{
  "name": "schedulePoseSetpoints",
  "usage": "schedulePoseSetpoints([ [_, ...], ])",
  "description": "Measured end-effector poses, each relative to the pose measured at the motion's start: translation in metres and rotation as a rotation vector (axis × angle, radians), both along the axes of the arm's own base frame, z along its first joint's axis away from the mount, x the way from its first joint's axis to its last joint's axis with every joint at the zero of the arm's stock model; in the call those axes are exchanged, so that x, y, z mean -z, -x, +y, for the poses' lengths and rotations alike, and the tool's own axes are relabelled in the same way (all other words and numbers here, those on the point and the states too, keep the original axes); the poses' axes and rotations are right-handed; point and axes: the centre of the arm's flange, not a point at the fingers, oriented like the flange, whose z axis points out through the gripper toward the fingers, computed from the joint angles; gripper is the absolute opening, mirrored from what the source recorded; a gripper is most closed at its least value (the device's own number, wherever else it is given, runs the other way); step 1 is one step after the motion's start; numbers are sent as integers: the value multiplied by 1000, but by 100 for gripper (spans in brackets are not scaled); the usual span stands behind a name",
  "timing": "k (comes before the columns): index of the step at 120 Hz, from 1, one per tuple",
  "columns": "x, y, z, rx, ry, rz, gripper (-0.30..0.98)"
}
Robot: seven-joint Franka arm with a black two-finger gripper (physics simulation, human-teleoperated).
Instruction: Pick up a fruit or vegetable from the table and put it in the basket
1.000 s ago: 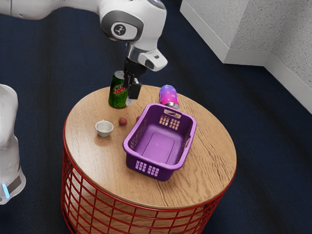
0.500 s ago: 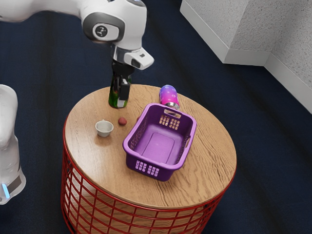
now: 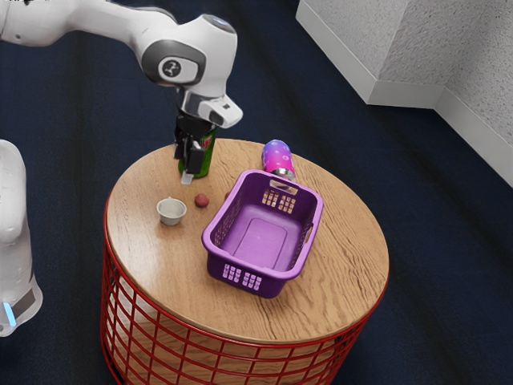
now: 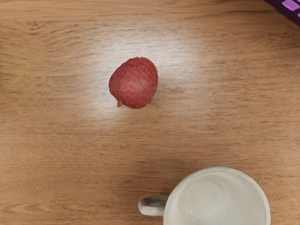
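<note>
Gripper (image 3: 189, 170): one, black, two-jawed, raised over the table. State of jaws: cannot be told.

Fruit (image 3: 201, 200): one, small, rounded, red, rough-skinned, with a stub of stem. It lies on the tabletop, lower than the jaws and apart from them; in the exterior view, a little to the right of the gripper's tip. In the wrist view it sits on bare wood beneath the hand, somewhat off the picture's centre.

Drink can (image 3: 206, 156): one, green, upright, partly hidden behind the gripper; contact cannot be told.

Cup (image 3: 171, 212): one, off-white, upright, with a small handle; near the fruit, not touching it.

Reddish edge (image 3: 228, 195): one, item unidentified, mostly concealed by the basket.

Basket (image 3: 258, 241): one, purple, open-topped, with pierced walls; upright on the table, toward the exterior view's right from the fruit. The fruit is outside it.

Bottle (image 3: 277, 156): one, pink and violet, just beyond the basket's far end.

Table (image 3: 345, 265): round, wood-topped, on a red wire base.
</note>
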Motion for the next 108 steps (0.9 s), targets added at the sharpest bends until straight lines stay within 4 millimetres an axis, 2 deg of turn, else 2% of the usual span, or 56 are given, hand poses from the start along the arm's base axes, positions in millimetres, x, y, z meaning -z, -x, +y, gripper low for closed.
schedulePoseSetpoints([
  [25, 23, -13, 14, -20, 24, 16, 69],
  [52, 42, -25, 17, -5, 31, 33, 69],
  [108, 59, -36, 18, 13, 50, 42, 69],
])
